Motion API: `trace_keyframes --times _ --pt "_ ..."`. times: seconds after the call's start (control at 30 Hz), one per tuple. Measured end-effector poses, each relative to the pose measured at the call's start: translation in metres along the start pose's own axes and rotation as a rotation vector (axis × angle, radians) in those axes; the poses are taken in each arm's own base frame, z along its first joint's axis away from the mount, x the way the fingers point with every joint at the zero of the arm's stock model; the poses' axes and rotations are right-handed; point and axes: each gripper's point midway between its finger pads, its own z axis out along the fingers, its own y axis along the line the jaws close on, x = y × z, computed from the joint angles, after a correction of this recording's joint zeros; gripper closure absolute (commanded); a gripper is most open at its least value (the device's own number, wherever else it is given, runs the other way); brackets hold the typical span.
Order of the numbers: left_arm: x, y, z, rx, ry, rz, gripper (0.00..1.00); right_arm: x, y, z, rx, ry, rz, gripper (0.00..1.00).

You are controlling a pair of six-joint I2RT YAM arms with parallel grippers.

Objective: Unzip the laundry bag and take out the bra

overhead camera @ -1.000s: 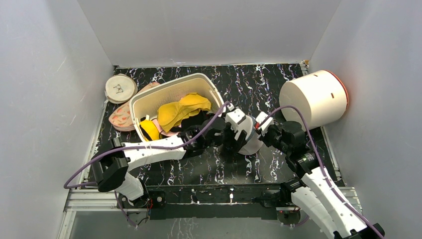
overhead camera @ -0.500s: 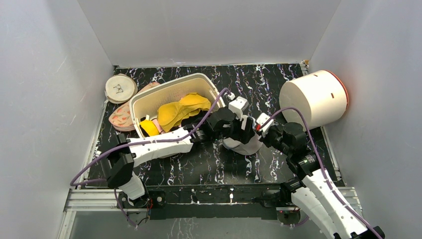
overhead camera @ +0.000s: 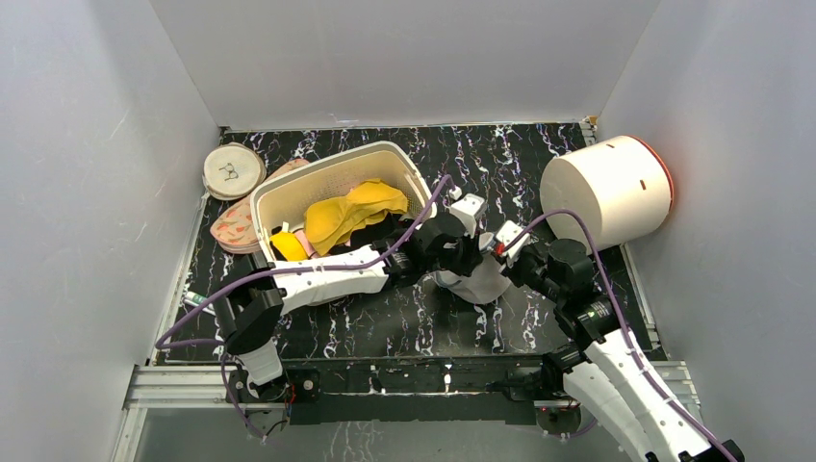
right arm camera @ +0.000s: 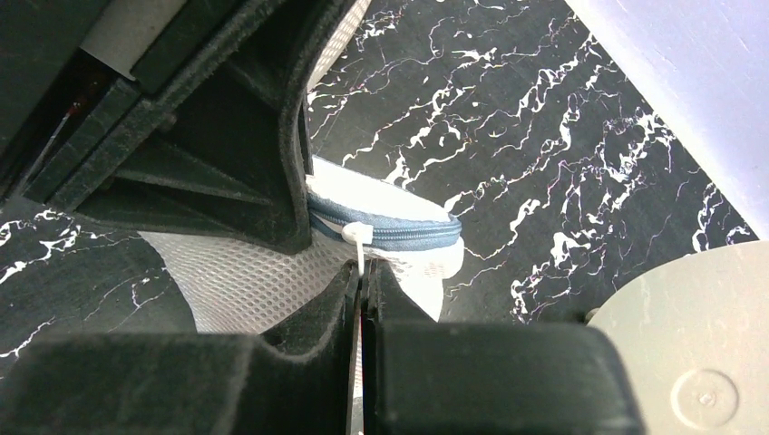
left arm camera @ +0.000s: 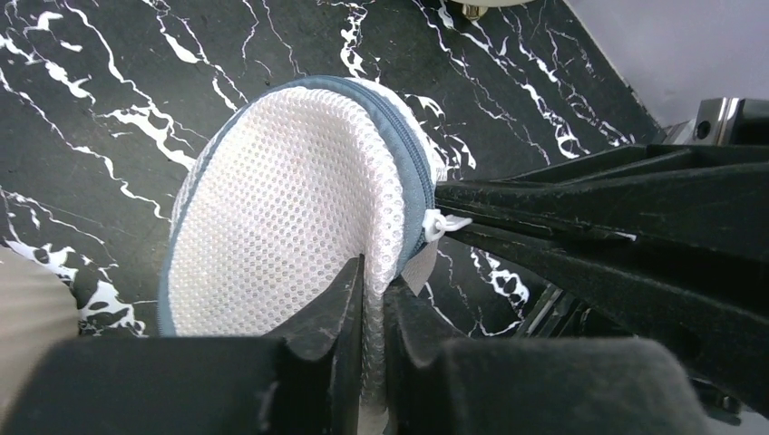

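**Laundry bag of whitish translucent mesh, small and drum-shaped, pinched from both sides**

Centre of the overhead view, and the laundry bag sits low over the black white-veined marble table. It is just off the lower right corner of the cream slatted plastic basket. Whether it rests on the surface or hangs a touch above it, I cannot tell.

The left gripper comes in from the left of the frame. Its black fingers are together on a fold of the mesh at the edge of the round lid, so a good clamp there. The lid faces the left wrist camera, ringed by a grey-blue zip band.

Over to the right gripper, reaching in from the lower right. Its fingers are closed on the small white zip pull, which drops straight down between them. The stretch of zip in view on the right wrist camera is closed. What lies inside cannot be made out through the mesh.

Elsewhere, a bright yellow bra is heaped in the basket. A flat cream disc with a bra symbol lies at upper left, with a flat pink patterned disc just below it. A large white cylinder lies on its side at the right edge.
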Motion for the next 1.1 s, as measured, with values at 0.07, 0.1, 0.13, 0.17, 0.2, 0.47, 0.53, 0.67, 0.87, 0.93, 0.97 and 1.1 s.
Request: trace_keyframes --times 0.07,0.1,0.13,0.17,0.2,0.47,0.53,0.67,0.87,0.93,0.97,1.1 --pt "0.000 0.001 -0.001 -0.002 0.003 0.017 1.00 0.000 0.000 0.000 0.002 0.002 0.002 1.00" --pt "0.000 0.002 -0.002 -0.004 0.006 0.028 1.00 0.001 0.000 0.000 0.003 0.004 0.003 1.00" --pt "0.000 0.002 -0.004 -0.005 0.007 0.041 1.00 0.002 -0.001 0.000 0.006 0.009 0.004 1.00" --pt "0.000 0.004 -0.007 -0.009 0.008 0.061 1.00 0.003 -0.002 0.001 0.009 0.013 0.005 1.00" --pt "0.000 0.006 -0.011 -0.012 0.009 0.078 1.00 0.004 -0.002 0.001 0.012 0.017 0.006 1.00" --pt "0.010 0.022 -0.057 -0.004 0.002 0.236 1.00 0.011 -0.005 0.003 0.031 0.051 0.027 1.00" --pt "0.012 0.022 -0.068 0.022 -0.010 0.279 1.00 0.011 -0.003 0.005 0.020 0.052 0.033 1.00" --pt "0.017 0.023 -0.085 0.069 -0.047 0.349 1.00 0.013 0.002 0.009 -0.009 0.057 0.041 1.00" --pt "0.020 0.032 -0.092 0.058 -0.087 0.390 0.82 0.011 0.010 0.011 -0.053 0.043 0.040 1.00" --pt "0.019 0.033 -0.089 0.044 -0.087 0.384 0.70 0.011 0.010 0.011 -0.051 0.044 0.036 1.00" --pt "0.017 0.033 -0.087 0.036 -0.082 0.374 0.63 0.011 0.009 0.011 -0.050 0.045 0.034 1.00" --pt "0.009 0.027 -0.079 0.029 -0.068 0.330 0.42 0.013 0.004 0.009 -0.027 0.053 0.022 1.00"
